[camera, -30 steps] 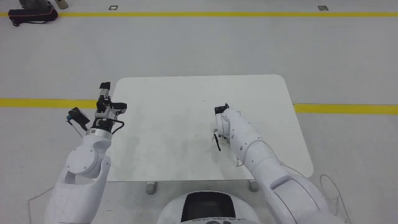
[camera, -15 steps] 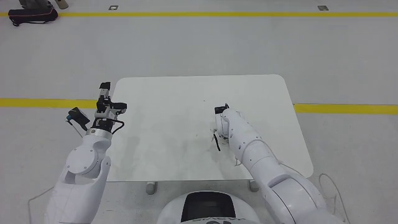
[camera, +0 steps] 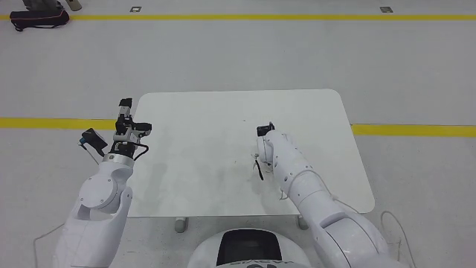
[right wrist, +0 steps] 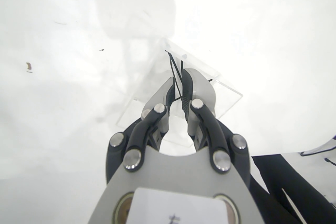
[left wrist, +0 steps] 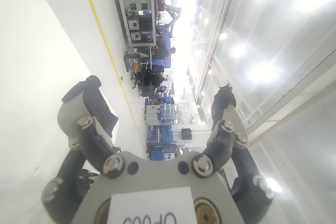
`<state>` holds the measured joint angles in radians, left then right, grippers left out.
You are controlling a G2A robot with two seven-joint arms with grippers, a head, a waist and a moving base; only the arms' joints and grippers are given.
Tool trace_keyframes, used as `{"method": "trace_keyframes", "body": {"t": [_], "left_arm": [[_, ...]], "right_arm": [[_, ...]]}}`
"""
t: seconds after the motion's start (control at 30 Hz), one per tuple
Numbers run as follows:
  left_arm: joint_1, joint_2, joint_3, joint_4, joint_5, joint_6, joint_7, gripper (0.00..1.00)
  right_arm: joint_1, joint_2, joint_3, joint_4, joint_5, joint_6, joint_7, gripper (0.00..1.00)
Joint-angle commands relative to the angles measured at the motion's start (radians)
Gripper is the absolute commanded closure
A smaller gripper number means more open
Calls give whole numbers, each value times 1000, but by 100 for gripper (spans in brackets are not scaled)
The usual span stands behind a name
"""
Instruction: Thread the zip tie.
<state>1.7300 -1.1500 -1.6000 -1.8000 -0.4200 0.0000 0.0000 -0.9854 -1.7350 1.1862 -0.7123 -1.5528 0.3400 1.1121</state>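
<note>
Desk (camera: 223, 112) first: white, with the right arm bent low over its right half and the left arm at its left edge. A clear stand with an upright plate (right wrist: 225, 97) sits on the desk under the right gripper (right wrist: 179, 88). That gripper's jaws are pinched narrow on the zip tie (right wrist: 172, 66), a thin black strand running from between the pads down to the plate's rim. The step in hand looks like feeding the tail through (whether the tip is already in a hole I cannot tell). The next move calls for a small, straight push along the strand with a firm grip. The left gripper (left wrist: 157, 86) stands wide, holding nothing, pointed about level, forward beside the desk's left edge.
</note>
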Motion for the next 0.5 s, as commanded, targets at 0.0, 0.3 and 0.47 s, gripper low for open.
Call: {"method": "trace_keyframes", "body": {"t": [0.0,0.3,0.47], "left_arm": [[0,0,0,0,0,0,0,0],[0,0,0,0,0,0,0,0],[0,0,0,0,0,0,0,0]], "right_arm": [[1,-1,2,5,-3,0,0,88],[19,-9,2,42,-7,0,-9,87],[33,-14,2,71,-3,0,-19,86]]}}
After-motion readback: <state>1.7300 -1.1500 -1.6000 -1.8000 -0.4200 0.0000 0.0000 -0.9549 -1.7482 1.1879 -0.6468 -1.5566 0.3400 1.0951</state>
